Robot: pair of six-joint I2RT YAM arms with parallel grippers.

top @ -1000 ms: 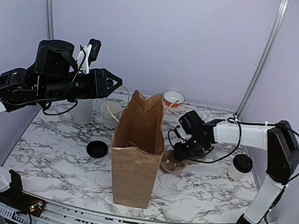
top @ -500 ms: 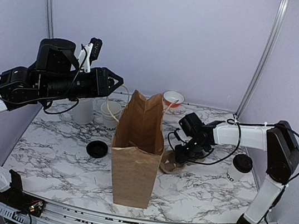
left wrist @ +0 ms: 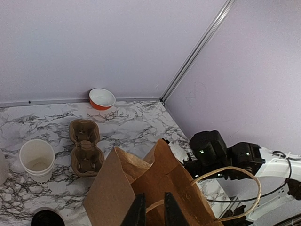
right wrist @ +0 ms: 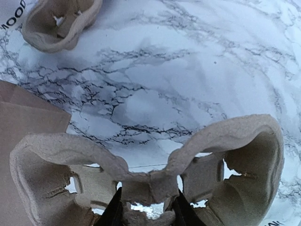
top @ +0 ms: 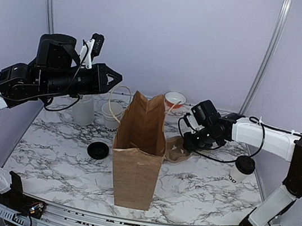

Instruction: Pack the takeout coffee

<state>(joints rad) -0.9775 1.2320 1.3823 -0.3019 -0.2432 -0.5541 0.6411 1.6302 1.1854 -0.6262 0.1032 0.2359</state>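
Observation:
The takeout coffee (top: 242, 169), a small white cup with a black lid, stands on the marble at the right, apart from both grippers. A brown paper bag (top: 137, 156) stands upright and open in the middle. My left gripper (top: 116, 77) hangs above the bag's left side, nearly shut but empty. My right gripper (top: 187, 143) is just right of the bag, shut on the middle bridge of a pulp cup carrier (right wrist: 150, 179), lifted off the table.
A second pulp carrier (left wrist: 84, 146) lies behind the bag. An open white cup (top: 111, 113) and a taller white tumbler (top: 84, 111) stand at the back left, a loose black lid (top: 98, 150) left of the bag, and an orange bowl (top: 174, 99) at the back.
My right gripper closed on the carrier and raised it off the table. My left gripper nearly closed and rose slightly.

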